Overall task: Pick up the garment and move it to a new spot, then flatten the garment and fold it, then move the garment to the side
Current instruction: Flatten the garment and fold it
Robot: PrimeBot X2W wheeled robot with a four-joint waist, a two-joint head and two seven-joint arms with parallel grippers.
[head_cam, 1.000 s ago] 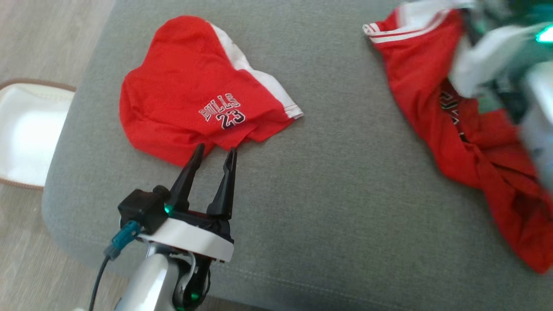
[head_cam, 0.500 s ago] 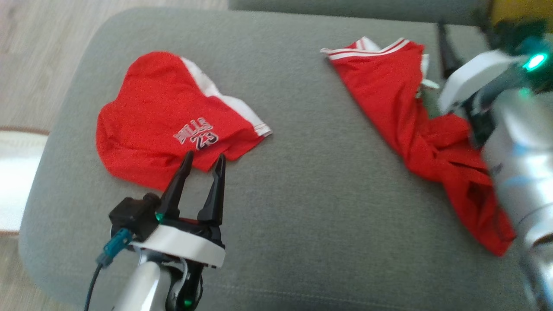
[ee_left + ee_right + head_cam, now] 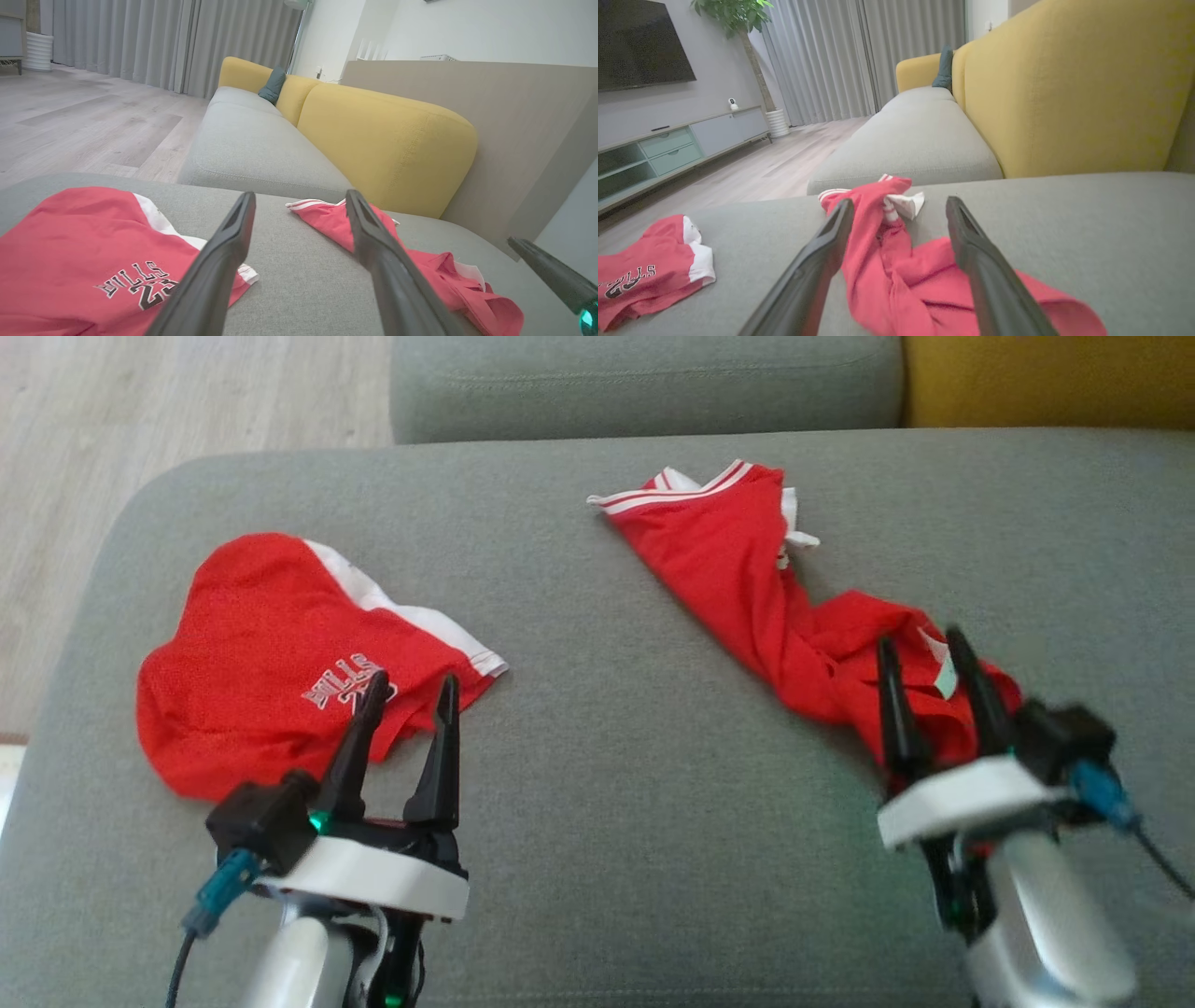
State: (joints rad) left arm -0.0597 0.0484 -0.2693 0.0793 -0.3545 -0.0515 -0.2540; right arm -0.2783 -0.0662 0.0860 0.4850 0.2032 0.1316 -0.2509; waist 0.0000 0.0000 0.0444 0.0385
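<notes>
The crumpled red sleeveless jersey with white-striped trim [image 3: 738,569] lies in a twisted, bunched strip on the right half of the grey fabric sofa seat cushion [image 3: 607,775], running from its striped edge near the back of the cushion down toward the robot's right arm. The right gripper [image 3: 918,639] hovers over the near end of that strip, forearm rising from the lower right and fingers pointing away from the robot. Its two dark fingers are spread wide with nothing between them, and in the right wrist view the cloth lies loose on the cushion beyond them. The left gripper [image 3: 414,679] is held low over the left side of the cushion, forearm coming up from the lower left. Its fingers are likewise spread wide and empty, with their tips at the near edge of a pair of red shorts with white side panels and lettering [image 3: 243,663], which lies well apart from the jersey. Behind the seat stands a yellow upholstered backrest [image 3: 1046,378].
</notes>
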